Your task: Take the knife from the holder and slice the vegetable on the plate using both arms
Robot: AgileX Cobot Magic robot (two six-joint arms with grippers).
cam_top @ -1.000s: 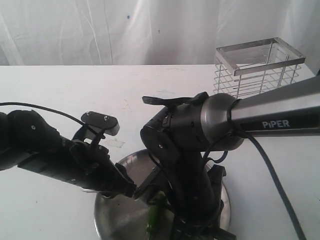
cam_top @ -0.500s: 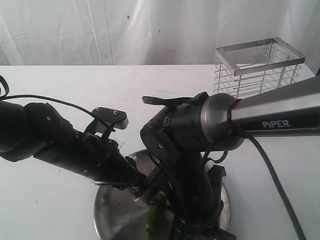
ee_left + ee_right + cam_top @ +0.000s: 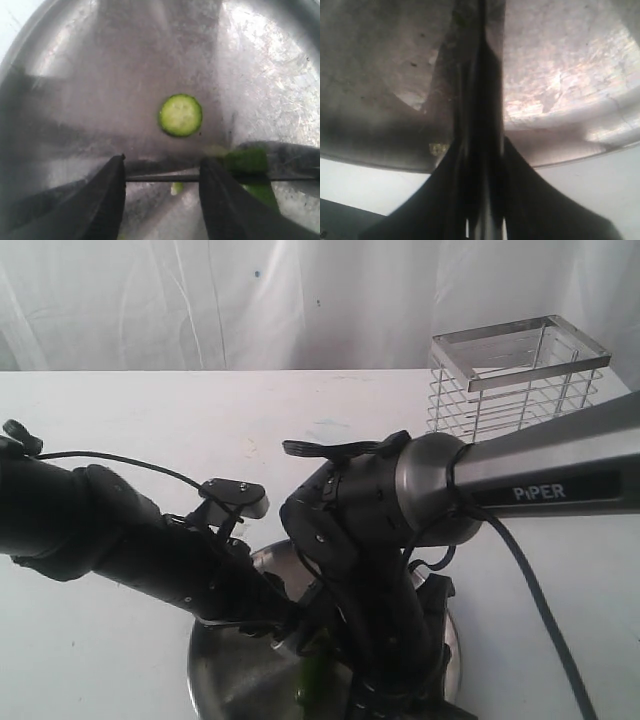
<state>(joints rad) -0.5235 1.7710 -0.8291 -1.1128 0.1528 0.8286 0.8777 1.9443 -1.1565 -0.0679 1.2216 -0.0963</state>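
Slicing stage, seen from off the arms and from both wrists. At the left, the left arm (image 3: 100, 530) reaches in over the desk (image 3: 120, 420) toward the plate (image 3: 225, 680), which sits at the middle of the desk's near edge. The left gripper (image 3: 162, 161) hangs low over the plate with its fingers (image 3: 112, 200) apart and nothing clamped between them. One round cut slice (image 3: 180, 115), pale green inside, lies flat on the bare steel just ahead of the fingertips. The vegetable (image 3: 247, 161) lies on the plate just beside one finger, outside the gap, so it is not held. The knife (image 3: 165, 177) shows as a thin dark edge running across the gap between the fingers and on toward the vegetable. Whether the edge touches the plate cannot be told. Right of centre, the right arm (image 3: 540, 475), with its grey joint, comes down steeply onto the plate. The right gripper (image 3: 480, 150) is closed tight around the knife's slim dark body, blade pointing out over the steel. The holder (image 3: 520, 375) stands toward the desk's far right corner, well apart from the plate, with no knife visible in it. Judged from this layout, the fetching step is done and cutting is under way, with one slice already off. The next move probably calls for the left gripper to shift onto the vegetable and steady it clear of the edge. The right arm would then set the blade a little further along the pod and press straight down.
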